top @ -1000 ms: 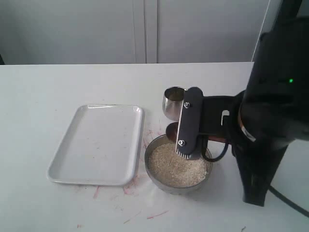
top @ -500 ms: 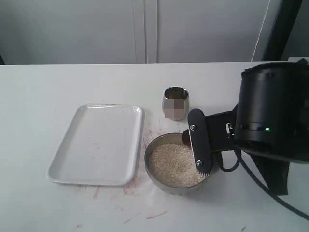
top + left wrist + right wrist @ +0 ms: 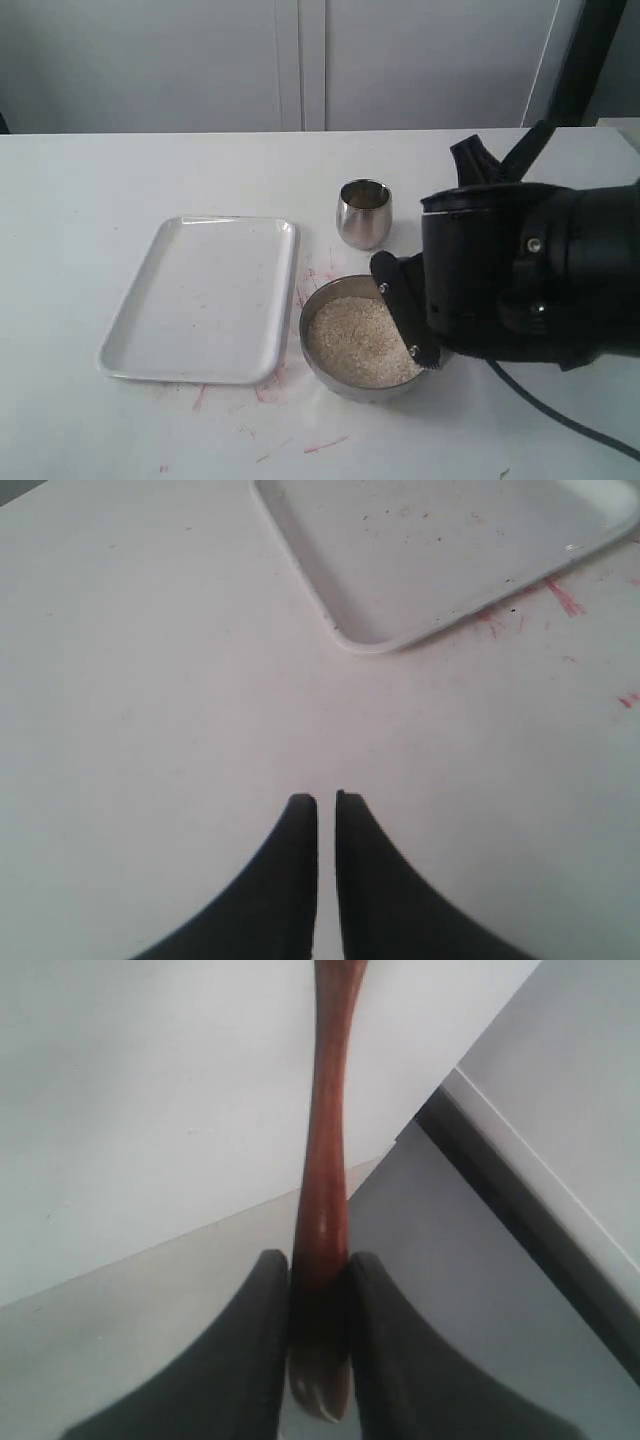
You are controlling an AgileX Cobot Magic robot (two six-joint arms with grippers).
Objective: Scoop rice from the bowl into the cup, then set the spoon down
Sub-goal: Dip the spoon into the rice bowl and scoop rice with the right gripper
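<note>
Right jaws: held spoon (image 3: 325, 1140) by its handle, above the table, well to the right of bowl (image 3: 318, 374); bowl, full of rice (image 3: 355, 342), stood on table (image 3: 100, 180). Cup (image 3: 363, 212) stood upright just behind it. Left jaws: nearly closed, empty

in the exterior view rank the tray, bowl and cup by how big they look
1. white tray, clearly the largest
2. bowl, its right edge hidden
3. cup, the smallest, though it sits farther back, which may shrink it a little

Soft even light, faint shadows, mild blur, cup (image 3: 364, 213) glinting
</note>
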